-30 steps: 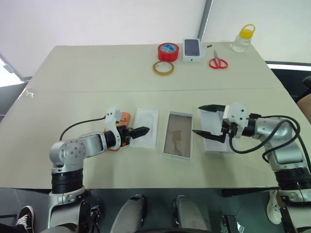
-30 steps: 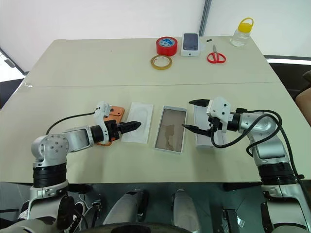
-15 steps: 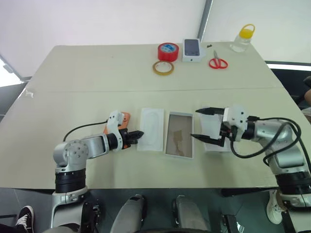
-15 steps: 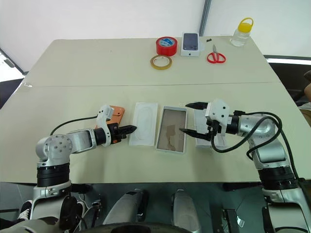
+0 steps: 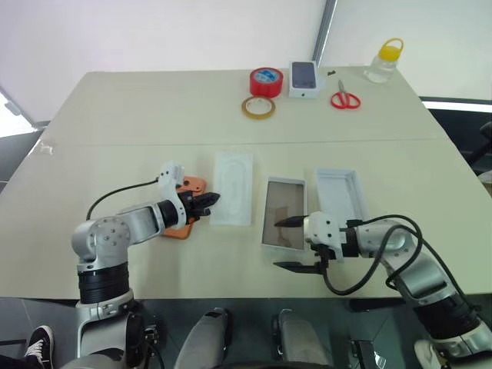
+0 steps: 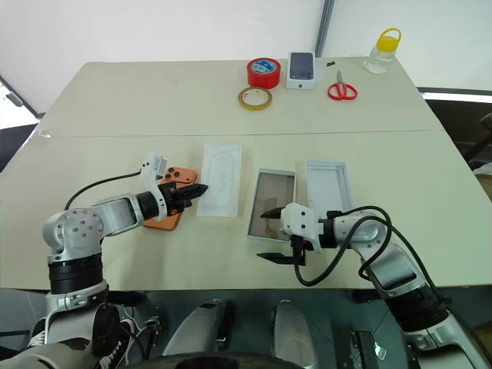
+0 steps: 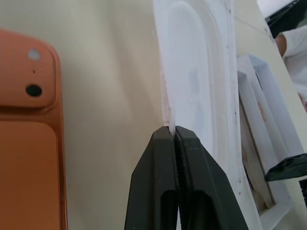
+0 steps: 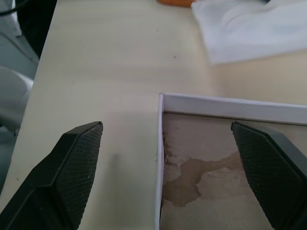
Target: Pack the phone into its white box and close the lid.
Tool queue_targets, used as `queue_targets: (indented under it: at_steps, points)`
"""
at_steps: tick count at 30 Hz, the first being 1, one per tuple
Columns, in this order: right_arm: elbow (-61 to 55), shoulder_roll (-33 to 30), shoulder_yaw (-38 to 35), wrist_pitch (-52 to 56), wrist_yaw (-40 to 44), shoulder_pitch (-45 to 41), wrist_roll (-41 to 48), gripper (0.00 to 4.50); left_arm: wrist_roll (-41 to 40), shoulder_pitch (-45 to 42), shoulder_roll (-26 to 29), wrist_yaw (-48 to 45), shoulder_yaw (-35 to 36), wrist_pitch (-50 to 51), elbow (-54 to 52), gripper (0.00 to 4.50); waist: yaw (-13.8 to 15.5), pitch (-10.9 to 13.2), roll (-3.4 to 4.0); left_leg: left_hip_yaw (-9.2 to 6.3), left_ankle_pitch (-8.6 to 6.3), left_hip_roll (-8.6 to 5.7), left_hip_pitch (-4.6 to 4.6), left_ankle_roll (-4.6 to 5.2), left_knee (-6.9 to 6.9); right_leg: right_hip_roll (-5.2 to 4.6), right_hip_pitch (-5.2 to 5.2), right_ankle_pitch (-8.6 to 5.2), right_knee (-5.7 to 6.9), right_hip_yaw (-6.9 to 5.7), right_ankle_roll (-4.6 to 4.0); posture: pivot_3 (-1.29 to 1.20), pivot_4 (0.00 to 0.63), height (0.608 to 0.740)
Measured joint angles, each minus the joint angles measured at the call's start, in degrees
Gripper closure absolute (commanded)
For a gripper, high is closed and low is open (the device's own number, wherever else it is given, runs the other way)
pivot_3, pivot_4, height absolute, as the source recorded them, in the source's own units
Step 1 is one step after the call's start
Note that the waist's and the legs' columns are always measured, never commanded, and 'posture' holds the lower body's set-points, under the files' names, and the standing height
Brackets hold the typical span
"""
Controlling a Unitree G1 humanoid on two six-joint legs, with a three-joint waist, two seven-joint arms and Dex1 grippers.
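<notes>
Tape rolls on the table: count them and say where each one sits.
2. The red tape roll lies at the table's far edge, left of the small printed box; the tan tape roll lies just in front of it, touching or nearly so.

On the table (image 5: 115,115), the phone (image 5: 183,207) lay leftmost, then the card (image 5: 232,198), the box (image 5: 283,224), and the lid (image 5: 339,194) rightmost.

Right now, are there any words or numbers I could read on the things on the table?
No words or numbers can be read.
The small box at the far edge bears a phone picture; any print is too small to read.
The red tape roll has a blue label, too blurred to read.
The orange phone, white card and open box show no writing.
</notes>
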Motion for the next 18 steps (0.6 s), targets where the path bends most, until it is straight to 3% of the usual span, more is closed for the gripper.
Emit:
queue_targets:
  at_steps: [7,18]
  points:
    - [3.12,-0.79,0.74,-0.45,1.84,-1.95,-1.55,4.47,-0.28,-0.24,-1.45,2.29,1.86,-1.33,-0.06,4.50,-0.11,0.02,-0.03,0.00,-0.02,0.01,0.00,0.03,-0.01,0.01,-0.01,0.00,0.01,0.00,0.00,0.00,0.150,0.740]
    - [10.90,7.40,3.75,-5.21,-0.30,-10.20,-5.54,4.47,-4.27,-4.06,-3.90,4.65,6.00,-1.17,0.56,4.50,-0.14,0.03,-0.08,-0.01,0.08,0.00,0.00,-0.14,0.00,0.02,-0.02,0.00,0.01,-0.01,0.01,0.00,0.150,0.740]
